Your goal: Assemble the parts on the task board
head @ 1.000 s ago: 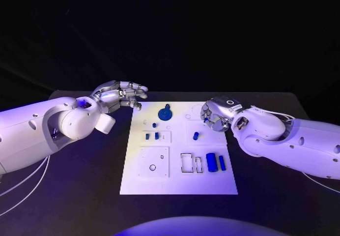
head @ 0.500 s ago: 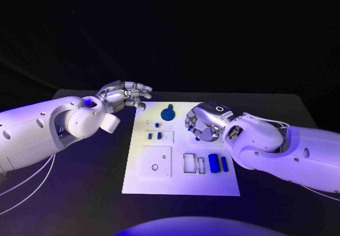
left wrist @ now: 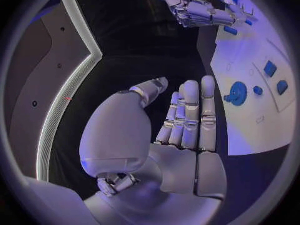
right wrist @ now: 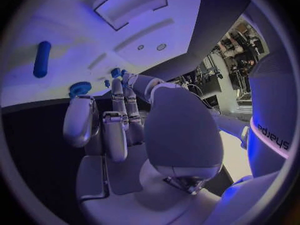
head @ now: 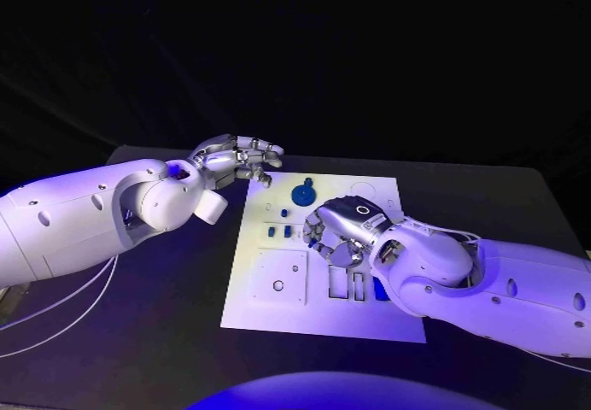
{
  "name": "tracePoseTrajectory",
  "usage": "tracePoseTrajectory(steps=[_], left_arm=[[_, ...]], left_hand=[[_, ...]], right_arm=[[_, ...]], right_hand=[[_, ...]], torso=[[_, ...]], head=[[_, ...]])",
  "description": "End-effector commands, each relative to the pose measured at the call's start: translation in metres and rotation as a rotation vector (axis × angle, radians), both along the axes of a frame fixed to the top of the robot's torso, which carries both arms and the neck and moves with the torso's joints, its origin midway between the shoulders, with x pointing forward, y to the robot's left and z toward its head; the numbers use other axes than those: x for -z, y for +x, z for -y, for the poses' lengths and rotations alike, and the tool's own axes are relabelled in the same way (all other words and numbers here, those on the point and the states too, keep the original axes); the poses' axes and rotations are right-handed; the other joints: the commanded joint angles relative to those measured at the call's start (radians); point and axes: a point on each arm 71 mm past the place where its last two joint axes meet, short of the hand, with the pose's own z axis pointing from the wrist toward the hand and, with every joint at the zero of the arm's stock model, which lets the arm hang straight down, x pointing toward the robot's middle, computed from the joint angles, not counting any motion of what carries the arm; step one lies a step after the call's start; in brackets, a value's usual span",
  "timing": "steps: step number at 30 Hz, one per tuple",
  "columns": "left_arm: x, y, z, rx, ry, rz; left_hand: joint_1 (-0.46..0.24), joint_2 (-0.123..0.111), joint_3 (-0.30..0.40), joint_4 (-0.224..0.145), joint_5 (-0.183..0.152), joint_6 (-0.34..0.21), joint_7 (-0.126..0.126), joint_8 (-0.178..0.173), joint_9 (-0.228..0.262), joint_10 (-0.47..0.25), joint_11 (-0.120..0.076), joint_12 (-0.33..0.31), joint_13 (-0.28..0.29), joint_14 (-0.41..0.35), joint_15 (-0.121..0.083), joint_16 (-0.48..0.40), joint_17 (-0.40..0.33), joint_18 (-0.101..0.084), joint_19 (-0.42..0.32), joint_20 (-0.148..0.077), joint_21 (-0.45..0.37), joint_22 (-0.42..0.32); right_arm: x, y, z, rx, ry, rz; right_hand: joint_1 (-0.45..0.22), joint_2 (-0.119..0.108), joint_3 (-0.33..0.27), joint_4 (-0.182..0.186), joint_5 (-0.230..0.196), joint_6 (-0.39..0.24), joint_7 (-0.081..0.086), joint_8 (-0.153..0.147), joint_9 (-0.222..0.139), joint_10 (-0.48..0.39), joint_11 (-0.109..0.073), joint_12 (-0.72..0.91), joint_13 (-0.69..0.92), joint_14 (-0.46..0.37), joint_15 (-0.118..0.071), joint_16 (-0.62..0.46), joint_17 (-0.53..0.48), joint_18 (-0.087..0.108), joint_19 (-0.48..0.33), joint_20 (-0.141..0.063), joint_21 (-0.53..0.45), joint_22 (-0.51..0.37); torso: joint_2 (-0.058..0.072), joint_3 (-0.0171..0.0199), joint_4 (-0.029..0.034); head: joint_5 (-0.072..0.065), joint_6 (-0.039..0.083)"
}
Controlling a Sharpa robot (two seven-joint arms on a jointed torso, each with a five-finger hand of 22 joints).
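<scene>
Two white arms are reaching in over the black tabletop (head: 160,342), and the white task board (head: 326,320) is lying in its middle, tilted a little. From the head view, the left hand (head: 236,159) is hovering just off the board's far left corner with its fingers bent loosely and nothing in them. The right hand (head: 339,229) is hanging palm down over the middle of the board, fingers curled downward toward the surface; whether they are pinching anything there I cannot tell. A blue round part (head: 303,194) is sitting near the board's far edge, and two small blue parts (head: 279,231) are lying just beside the left edge, near the right hand's fingers.

In the left wrist view, the left hand (left wrist: 178,135) is stretching its fingers (left wrist: 207,110) straight and side by side, released, holding nothing. The board (left wrist: 250,125) is lying beyond its fingertips with the blue round part (left wrist: 237,92) on it, and the right hand (left wrist: 199,7) is poised over the board farther off.

In the right wrist view, the right hand (right wrist: 134,135) is pointing its fingers (right wrist: 116,130) at the board (right wrist: 94,45), bent at the tips; a blue cylinder (right wrist: 42,58) is lying apart from them on the board.
</scene>
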Motion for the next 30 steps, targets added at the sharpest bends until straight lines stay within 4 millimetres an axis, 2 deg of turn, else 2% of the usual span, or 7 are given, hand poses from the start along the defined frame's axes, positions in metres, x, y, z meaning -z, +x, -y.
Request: tracePoseTrajectory(steps=[1, 4, 7, 13, 22, 30], left_arm=[[-0.002, -0.002, 0.005, -0.001, -0.015, 0.016], [-0.003, -0.003, 0.009, 0.009, -0.019, 0.015], [-0.003, -0.004, 0.012, 0.015, -0.021, 0.015], [-0.003, -0.005, 0.014, 0.02, -0.023, 0.014], [-0.003, -0.004, 0.014, 0.02, -0.024, 0.012], [-0.002, -0.004, 0.014, 0.025, -0.025, 0.009]], left_hand=[[-0.001, 0.007, -0.005, 0.0, 0.003, -0.005, 0.0, 0.005, 0.001, -0.001, 0.004, 0.003, -0.002, -0.001, 0.004, -0.006, -0.002, 0.01, 0.008, 0.002, -0.007, -0.002], [-0.001, 0.007, -0.005, 0.0, 0.004, -0.006, 0.0, 0.006, 0.002, -0.001, 0.004, 0.003, -0.002, -0.001, 0.004, -0.006, -0.002, 0.01, 0.008, 0.002, -0.007, -0.002], [-0.001, 0.008, -0.005, 0.0, 0.005, -0.006, 0.001, 0.007, 0.002, -0.001, 0.003, 0.004, -0.002, 0.0, 0.004, -0.006, -0.002, 0.01, 0.008, 0.002, -0.007, -0.002], [-0.001, 0.008, -0.005, 0.0, 0.005, -0.006, 0.001, 0.007, 0.002, -0.001, 0.003, 0.004, -0.002, 0.0, 0.004, -0.006, -0.002, 0.01, 0.008, 0.002, -0.007, -0.002], [-0.006, 0.008, -0.007, 0.003, 0.007, -0.008, 0.001, 0.012, 0.003, 0.0, 0.004, 0.005, -0.003, 0.0, 0.004, -0.007, -0.003, 0.01, 0.009, 0.003, -0.009, -0.003], [-0.01, 0.008, -0.011, 0.005, 0.008, -0.01, 0.001, 0.015, 0.005, -0.001, 0.004, 0.005, -0.003, 0.0, 0.005, -0.007, -0.003, 0.01, 0.01, 0.003, -0.011, -0.005]], right_arm=[[0.008, -0.003, -0.005, -0.025, 0.0, -0.013], [0.015, -0.004, -0.008, -0.03, 0.001, -0.026], [0.019, -0.005, -0.01, -0.03, 0.01, -0.037], [0.026, -0.006, -0.014, -0.032, 0.023, -0.054], [0.033, -0.009, -0.019, -0.042, 0.024, -0.077], [0.039, -0.01, -0.022, -0.047, 0.019, -0.093]], right_hand=[[-0.006, 0.001, 0.005, -0.002, -0.003, 0.003, -0.001, 0.001, 0.001, 0.051, -0.044, -0.004, 0.0, 0.068, -0.005, 0.006, 0.087, -0.011, -0.001, -0.005, -0.006, 0.048], [-0.006, 0.001, 0.006, -0.003, -0.003, 0.002, 0.0, 0.001, 0.001, 0.05, -0.044, -0.005, 0.0, 0.068, -0.005, 0.006, 0.088, -0.011, -0.001, -0.005, -0.007, 0.048], [-0.007, 0.002, 0.007, -0.003, -0.004, 0.002, 0.0, 0.0, 0.001, 0.05, -0.044, -0.006, 0.0, 0.068, -0.005, 0.006, 0.087, -0.011, -0.001, -0.004, -0.008, 0.047], [-0.007, 0.003, 0.008, -0.004, -0.004, 0.001, 0.0, -0.001, 0.002, 0.049, -0.044, -0.007, 0.0, 0.069, -0.005, 0.006, 0.088, -0.011, -0.002, -0.004, -0.009, 0.047], [-0.007, 0.003, 0.009, -0.005, -0.005, 0.0, 0.001, -0.001, 0.002, 0.049, -0.043, -0.008, 0.0, 0.069, -0.004, 0.006, 0.088, -0.01, -0.002, -0.004, -0.01, 0.047], [-0.008, 0.003, 0.009, -0.006, -0.006, 0.0, 0.001, -0.001, 0.002, 0.049, -0.043, -0.008, 0.0, 0.068, -0.004, 0.006, 0.087, -0.01, -0.003, -0.004, -0.012, 0.046]], torso=[[0.0, 0.0006, -0.0014], [0.0, 0.0004, -0.0007], [0.001, 0.0028, -0.0002], [0.001, 0.0029, -0.0014], [0.001, 0.0028, -0.0011], [0.001, 0.0037, -0.001]], head=[[0.005, -0.007], [0.008, -0.009], [0.014, -0.011], [0.023, -0.015], [0.029, -0.022], [0.033, -0.02]])
